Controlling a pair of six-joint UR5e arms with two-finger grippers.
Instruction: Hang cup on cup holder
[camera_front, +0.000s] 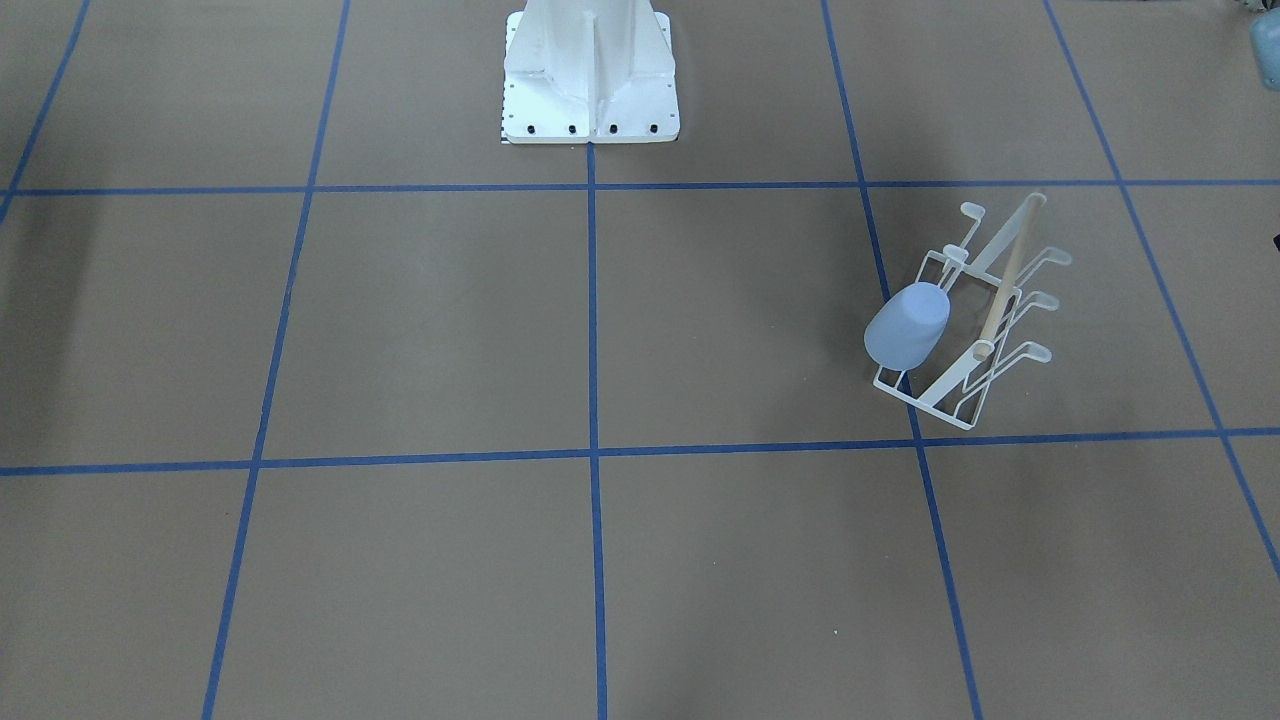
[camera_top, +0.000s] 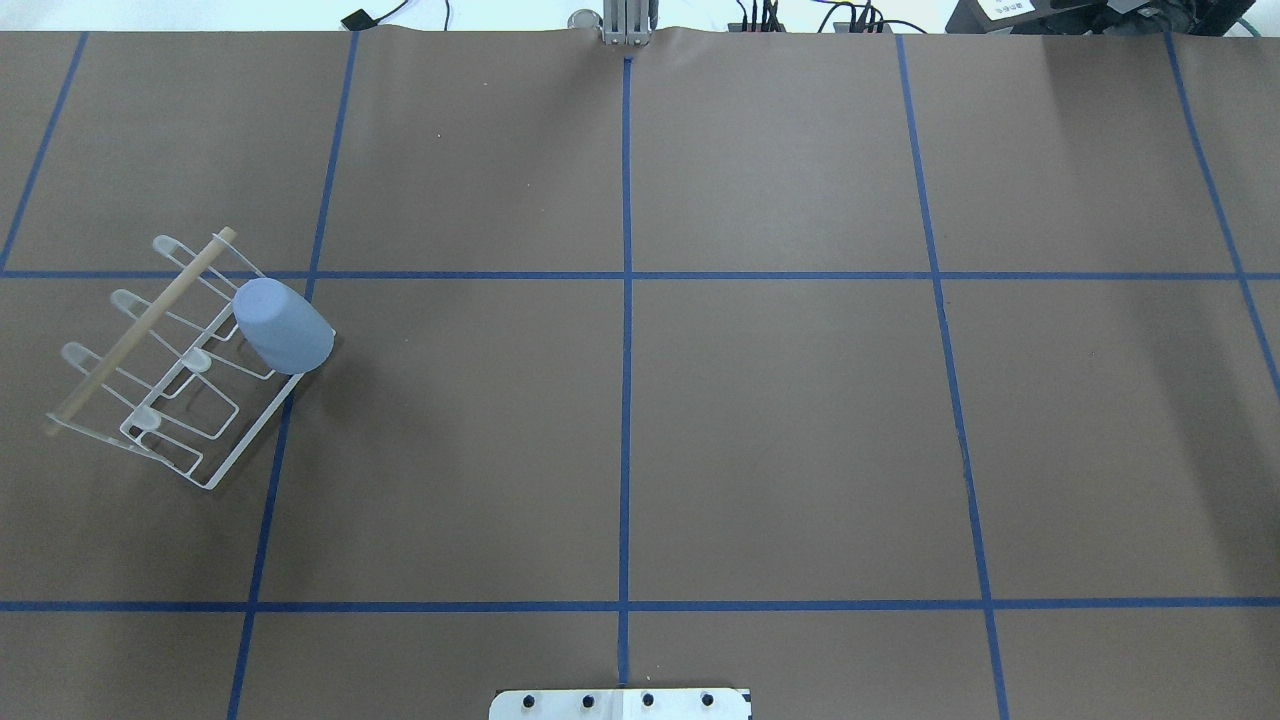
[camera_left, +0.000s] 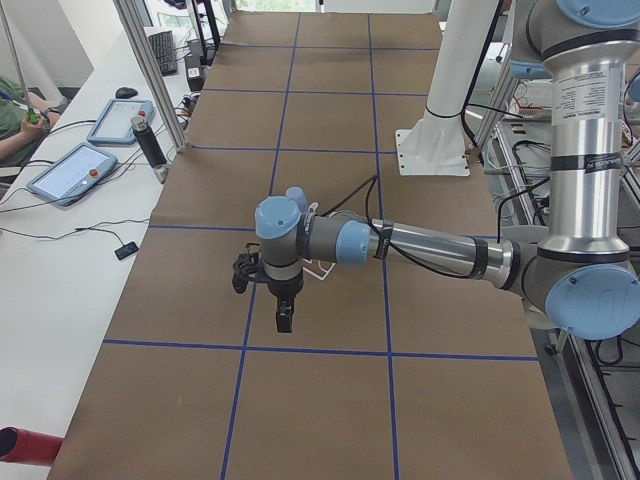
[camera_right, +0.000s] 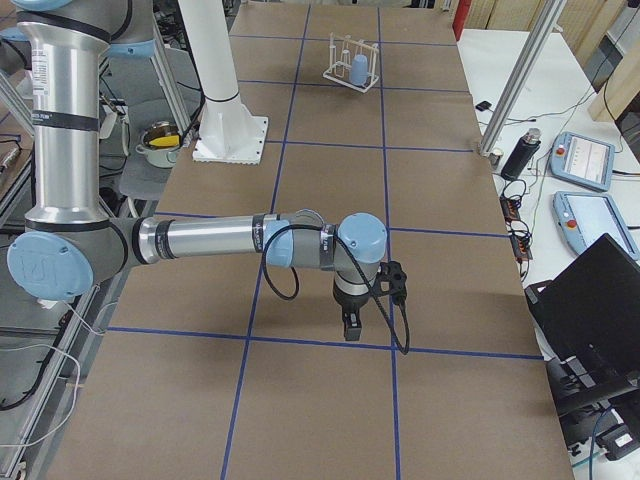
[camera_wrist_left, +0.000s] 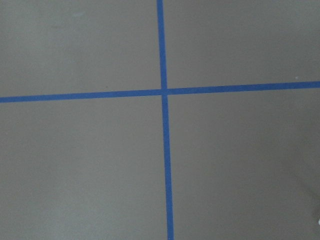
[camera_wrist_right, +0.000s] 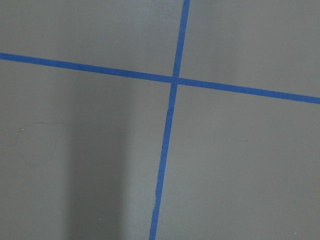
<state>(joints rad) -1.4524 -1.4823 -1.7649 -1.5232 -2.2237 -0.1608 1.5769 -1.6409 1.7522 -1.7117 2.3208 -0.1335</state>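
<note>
The pale blue cup (camera_front: 907, 327) sits tilted, mouth down, over a prong of the white wire cup holder (camera_front: 962, 412), beside its wooden rod (camera_front: 1005, 275). In the overhead view the cup (camera_top: 283, 325) and the cup holder (camera_top: 250, 435) stand at the table's left. In the right side view they are small and far (camera_right: 358, 68). My left gripper (camera_left: 283, 315) and right gripper (camera_right: 350, 325) point down above bare table, each far from the cup. They show only in the side views, so I cannot tell whether they are open or shut.
The white robot pedestal (camera_front: 590, 70) is bolted at the table's near-robot edge. Blue tape lines (camera_top: 626, 300) grid the brown table. Both wrist views show only tape crossings (camera_wrist_left: 164, 92). Tablets (camera_left: 75, 172) and an operator's arm (camera_left: 20, 130) are on the side bench.
</note>
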